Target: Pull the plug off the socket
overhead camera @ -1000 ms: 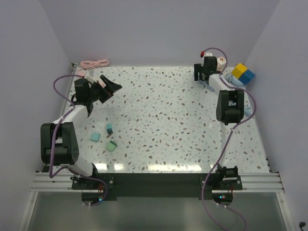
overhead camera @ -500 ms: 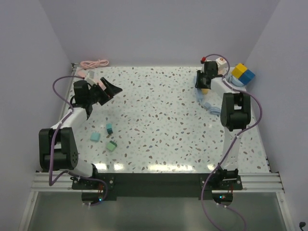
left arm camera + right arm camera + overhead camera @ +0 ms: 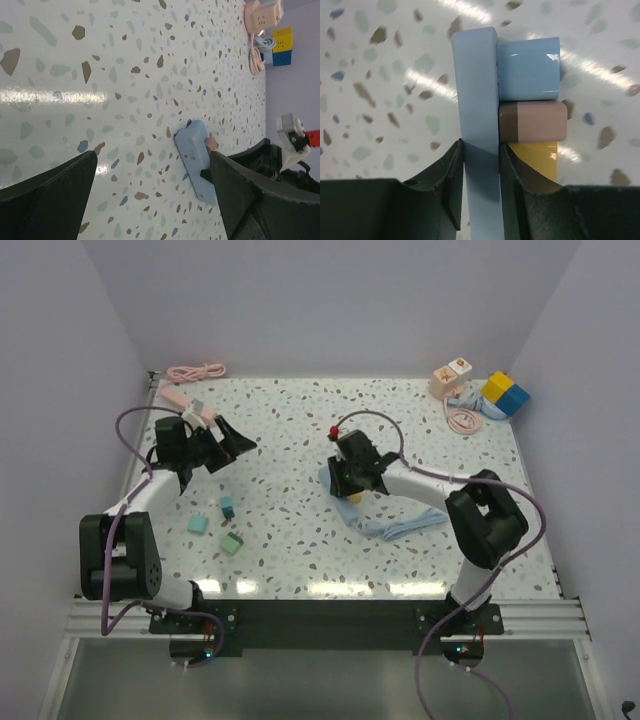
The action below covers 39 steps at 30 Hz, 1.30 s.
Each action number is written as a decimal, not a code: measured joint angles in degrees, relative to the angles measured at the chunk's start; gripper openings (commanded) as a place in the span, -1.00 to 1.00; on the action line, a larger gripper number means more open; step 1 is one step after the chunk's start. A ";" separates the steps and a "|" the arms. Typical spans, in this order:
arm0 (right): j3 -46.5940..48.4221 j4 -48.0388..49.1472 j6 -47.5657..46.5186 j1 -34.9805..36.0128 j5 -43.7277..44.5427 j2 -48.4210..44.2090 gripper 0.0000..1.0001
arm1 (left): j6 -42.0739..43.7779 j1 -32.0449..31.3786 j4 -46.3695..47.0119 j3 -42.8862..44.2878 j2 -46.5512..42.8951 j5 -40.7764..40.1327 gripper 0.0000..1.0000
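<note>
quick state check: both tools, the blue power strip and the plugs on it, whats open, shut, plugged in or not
left tool, open, holding nothing
right tool, shut on the blue power strip
blue power strip, clamped edge-on between the right tool's fingers
blue plug, plugged into the strip
brown plug, plugged into the strip
yellow plug, plugged into the strip, partly hidden by a finger
</note>
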 measured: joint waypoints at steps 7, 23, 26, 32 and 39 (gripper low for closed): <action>-5.92 -0.90 5.46 11.80 2.21 -5.57 -0.06 | 1.97 -1.18 -3.98 -0.96 -0.24 0.57 1.00; -3.34 -3.19 11.15 6.67 12.26 -23.78 0.97 | 0.02 -24.55 -15.54 7.91 2.45 -13.90 0.94; -4.90 -5.55 14.10 3.37 13.77 -26.34 0.97 | -2.45 -28.70 -16.68 7.96 4.92 -16.70 0.94; -9.46 -9.90 17.81 1.60 16.87 -32.41 0.97 | -8.02 -36.37 -19.96 10.29 9.81 -23.54 0.97; -10.88 -11.98 20.20 1.68 17.94 -35.30 0.97 | -14.60 -38.21 -21.86 14.36 15.28 -30.05 0.86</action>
